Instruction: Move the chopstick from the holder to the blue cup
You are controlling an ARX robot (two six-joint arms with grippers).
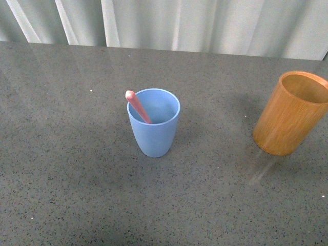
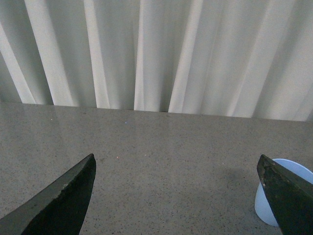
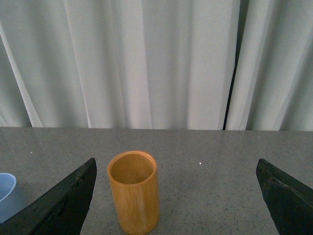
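The blue cup [image 1: 154, 123] stands upright in the middle of the grey table. A pink chopstick [image 1: 138, 106] leans inside it, its rounded end sticking out over the left rim. The orange-brown wooden holder [image 1: 291, 114] stands upright at the right edge of the front view and looks empty. Neither arm shows in the front view. My left gripper [image 2: 176, 200] is open and empty over bare table, with the blue cup [image 2: 274, 196] partly behind one finger. My right gripper [image 3: 176, 200] is open and empty, with the holder [image 3: 134, 192] standing between its fingers, farther off.
A pale pleated curtain [image 1: 169, 23] hangs behind the table's far edge. The grey speckled table [image 1: 66, 154] stretches around the cup and holder. The blue cup's rim [image 3: 6, 196] shows at the edge of the right wrist view.
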